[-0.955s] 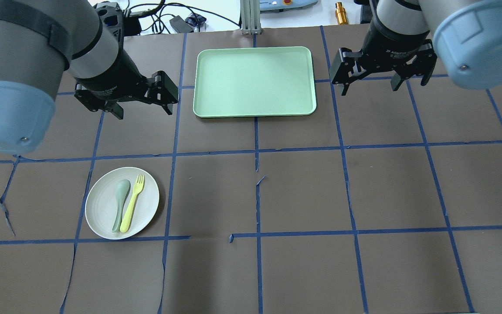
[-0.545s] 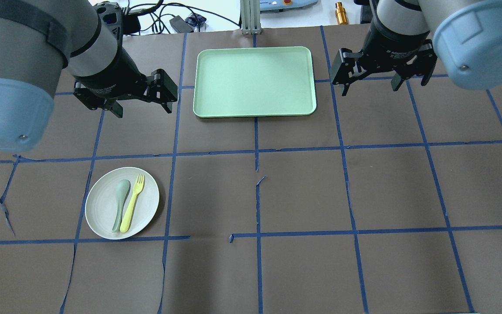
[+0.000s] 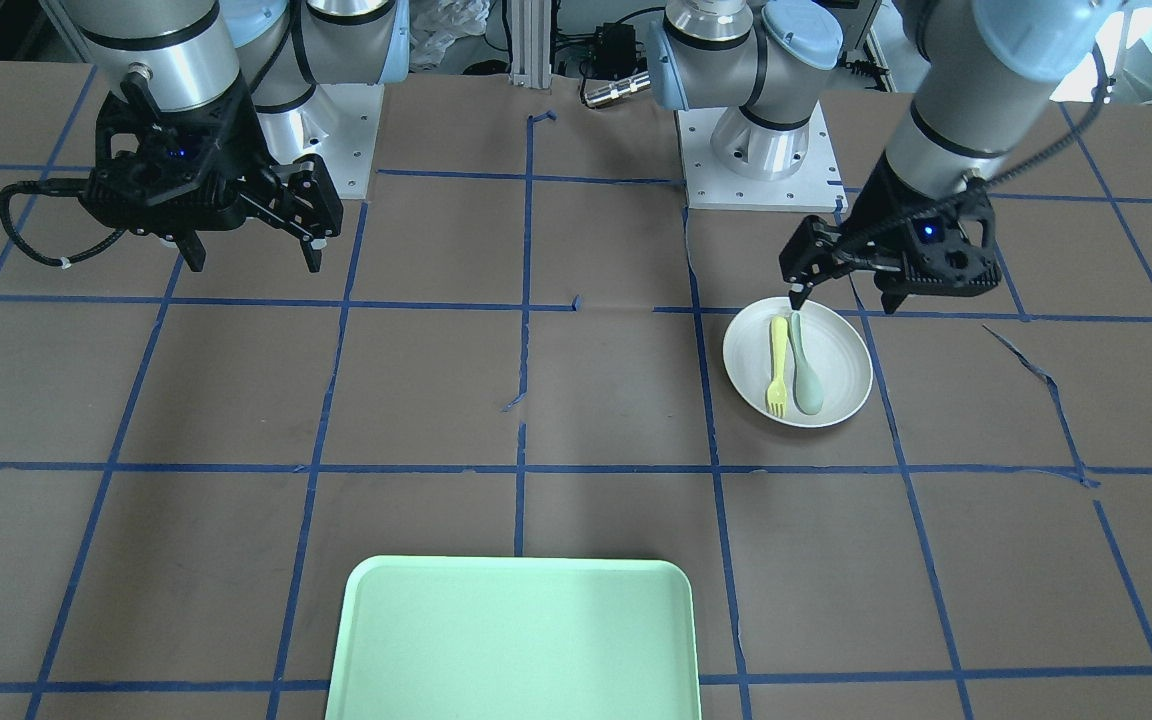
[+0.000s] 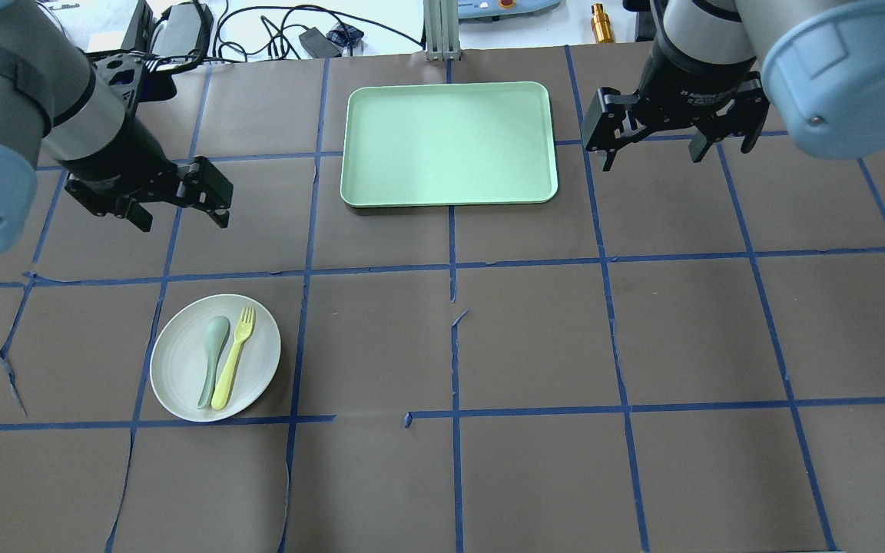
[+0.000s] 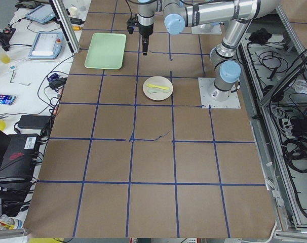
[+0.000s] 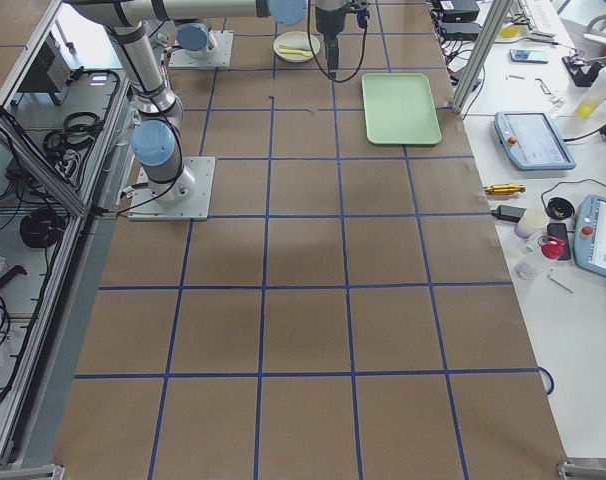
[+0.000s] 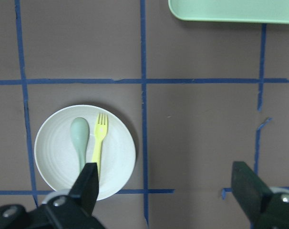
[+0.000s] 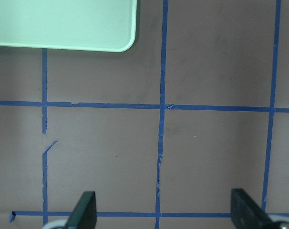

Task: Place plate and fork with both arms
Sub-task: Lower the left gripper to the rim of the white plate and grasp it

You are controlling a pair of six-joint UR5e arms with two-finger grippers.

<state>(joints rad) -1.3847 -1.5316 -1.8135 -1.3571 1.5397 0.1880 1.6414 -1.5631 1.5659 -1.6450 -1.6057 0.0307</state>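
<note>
The left gripper has its jaws wide apart with nothing between them. Through its wrist camera the two black fingers frame a stretch of brown table paper, and the plate shows just beside the left-hand finger. The gripper hangs in the air close to the plate, touching neither it nor the cutlery. It hangs well above the table top.

The right gripper is spread open as well and holds nothing. It hovers over the taped paper on the robot's right, nearer the robot than the tray, well apart from the plate.

The plate is round and off-white, and it sits flat on the table on the robot's left side, inside one square of the blue tape grid. On it lie the yellow fork and a pale grey-green spoon, side by side. The fork is on the side nearer the table's middle, with its tines pointing away from the robot toward the tray's side of the table. The two handle ends draw close together near the plate's rim on the robot's side.

The pale-green rectangular tray lies flat at the far middle of the table, between the two grippers in the overhead view and well apart from the plate.
</note>
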